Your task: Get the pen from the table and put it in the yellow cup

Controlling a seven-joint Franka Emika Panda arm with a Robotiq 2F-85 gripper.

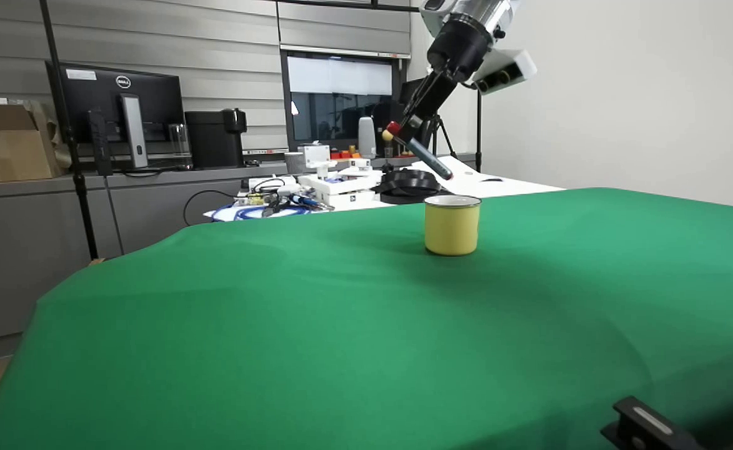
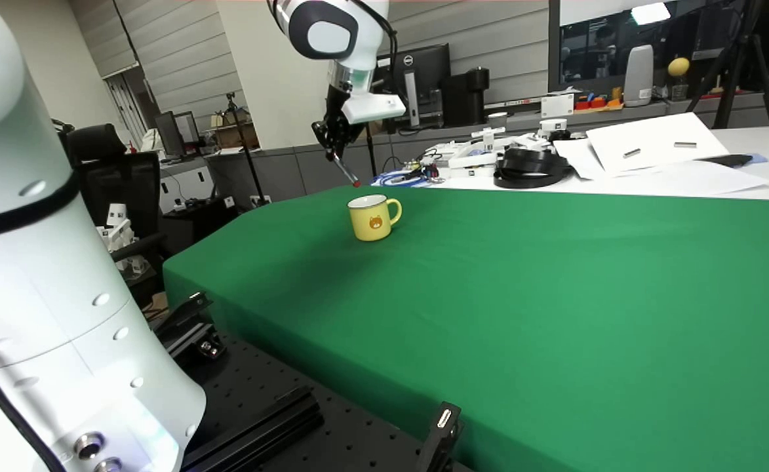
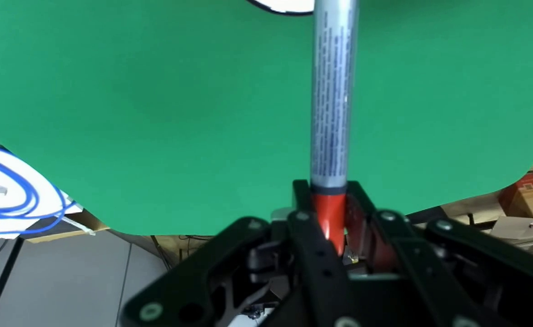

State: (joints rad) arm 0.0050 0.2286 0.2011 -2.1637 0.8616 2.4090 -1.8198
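Note:
My gripper [image 1: 410,128] is above the green table [image 1: 279,325] and shut on the pen [image 1: 428,159]. It also shows in an exterior view [image 2: 333,139] and in the wrist view [image 3: 329,188]. The pen [image 3: 334,100] has a grey, printed barrel and a red end held between the fingertips. In both exterior views the pen [image 2: 345,170] is tilted, its lower end above the cup's rim and apart from it. The pale yellow cup [image 1: 452,228] stands upright; its handle and bear print show in an exterior view [image 2: 366,223]. Only part of its rim [image 3: 289,6] shows in the wrist view.
Behind the green table is a white table [image 2: 686,180] with papers, blue cables [image 2: 400,178], white parts and a black coil [image 2: 532,167]. Black clamps [image 2: 443,426] sit along the near edge by the robot's base [image 2: 76,314].

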